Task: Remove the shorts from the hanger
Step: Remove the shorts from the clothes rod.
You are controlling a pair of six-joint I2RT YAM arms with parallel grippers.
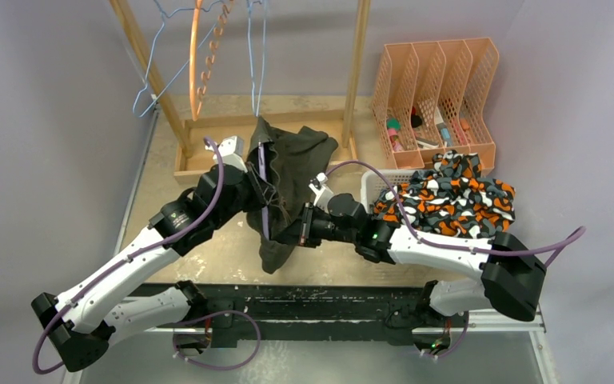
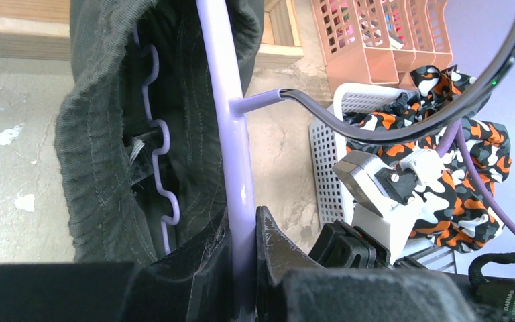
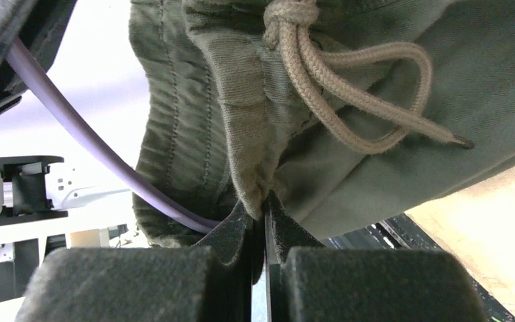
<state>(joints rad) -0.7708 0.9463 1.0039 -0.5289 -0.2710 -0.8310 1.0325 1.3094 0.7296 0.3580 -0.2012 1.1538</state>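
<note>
Olive-green shorts (image 1: 288,172) with a tan drawstring (image 3: 349,100) hang draped over a lilac hanger (image 2: 231,134) above the middle of the table. My left gripper (image 2: 245,231) is shut on the hanger's straight bar, with the shorts (image 2: 100,168) bunched to its left. From the right, my right gripper (image 3: 261,204) is shut on a fold of the shorts' waistband (image 3: 241,114), just below the drawstring knot. In the top view the left gripper (image 1: 257,192) and the right gripper (image 1: 300,228) flank the hanging cloth. Orange-black-white camo shorts (image 1: 448,196) lie heaped at the right.
A white perforated basket (image 2: 325,154) holds the camo shorts. Behind stands a wooden rack (image 1: 264,128) with blue wire hangers (image 1: 256,56) and an orange hanger (image 1: 196,56). An orange file organizer (image 1: 440,96) sits at the back right.
</note>
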